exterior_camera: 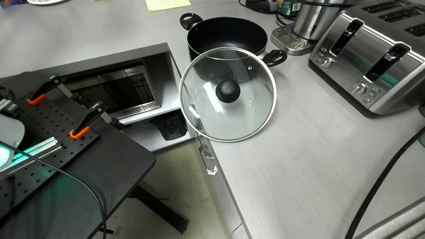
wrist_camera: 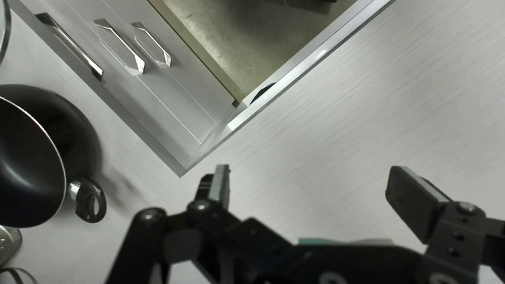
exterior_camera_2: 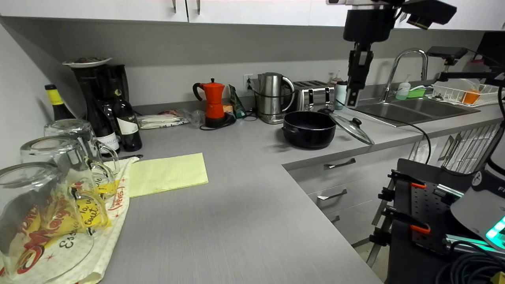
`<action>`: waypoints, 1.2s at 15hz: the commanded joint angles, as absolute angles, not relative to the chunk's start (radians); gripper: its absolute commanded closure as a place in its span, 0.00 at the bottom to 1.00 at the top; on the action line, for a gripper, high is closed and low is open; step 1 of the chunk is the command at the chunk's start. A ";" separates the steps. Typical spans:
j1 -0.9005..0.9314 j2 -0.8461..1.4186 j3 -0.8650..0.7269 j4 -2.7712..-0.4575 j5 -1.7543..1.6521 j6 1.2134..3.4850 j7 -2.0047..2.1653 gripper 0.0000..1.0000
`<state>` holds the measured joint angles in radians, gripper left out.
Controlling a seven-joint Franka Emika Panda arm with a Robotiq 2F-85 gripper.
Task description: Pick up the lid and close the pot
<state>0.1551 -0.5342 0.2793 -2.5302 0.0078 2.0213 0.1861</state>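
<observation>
Lid [exterior_camera: 228,94], round, clear glass, black-knobbed: centre of frame in exterior view, tilted beside pot [exterior_camera: 229,35]. Pot, black, two-handled, uncovered: upper centre, on grey counter [exterior_camera: 308,159]. Gripper [wrist_camera: 311,189], fingers [wrist_camera: 412,201] spread well apart: lower frame, wrist view. Toaster [exterior_camera: 365,56], silver: upper right in exterior view.

In an exterior view, the printed cloth [exterior_camera_2: 104,240] along the tabletop's [exterior_camera_2: 221,228] left edge reads "REVES" in red. Through the nearest glass mug [exterior_camera_2: 35,205] and its handle, black lettering begins "Es" and shows "cout" on yellow. The robot base [exterior_camera_2: 473,209] bears an "F", the rest cut off. Lettering on the wine bottles [exterior_camera_2: 129,126] by the back left corner and the microwave [exterior_camera: 116,89] below the edge is too small to read.
</observation>
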 commanded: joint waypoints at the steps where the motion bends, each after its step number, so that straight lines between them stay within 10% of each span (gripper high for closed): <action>1: 0.187 -0.632 0.177 -2.696 0.011 2.162 0.027 0.00; 18: 0.027 -0.503 -0.534 -2.767 0.211 2.511 -0.639 0.00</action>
<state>0.0288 -0.5597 -0.4699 -2.7688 0.1251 2.4499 -0.5658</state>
